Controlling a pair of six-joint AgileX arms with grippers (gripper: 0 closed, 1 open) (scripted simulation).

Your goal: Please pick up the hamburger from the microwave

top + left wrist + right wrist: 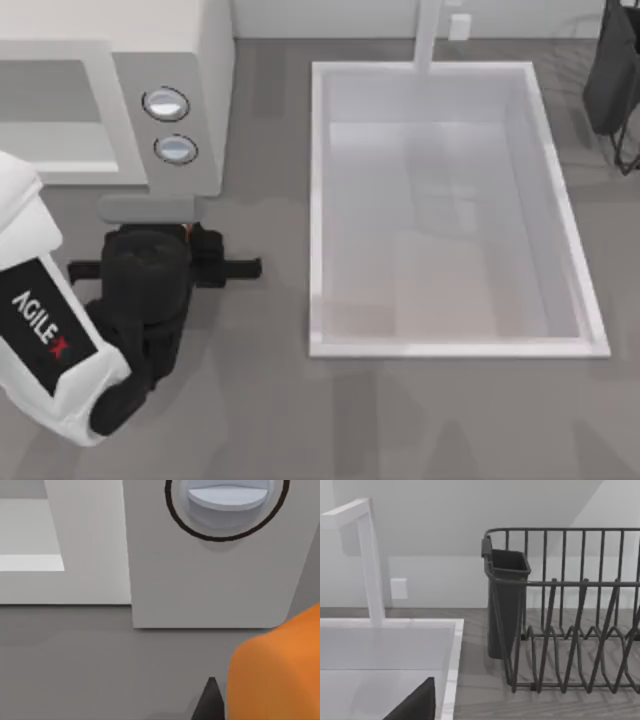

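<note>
Even, soft rendered light, faint shadow beside the left arm, pale glare in the sink

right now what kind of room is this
Most likely a kitchen counter, in simulation: a white microwave with two knobs, a sink with a tap, and a dark dish rack beside the sink.

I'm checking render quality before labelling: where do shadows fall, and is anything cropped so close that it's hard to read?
Top view: the left arm casts a soft shadow on the table; light is even.
Left wrist view: an orange shape, likely the hamburger, is cut off at the frame's corner beside the microwave.
Right wrist view: the rack throws striped shadows.
</note>
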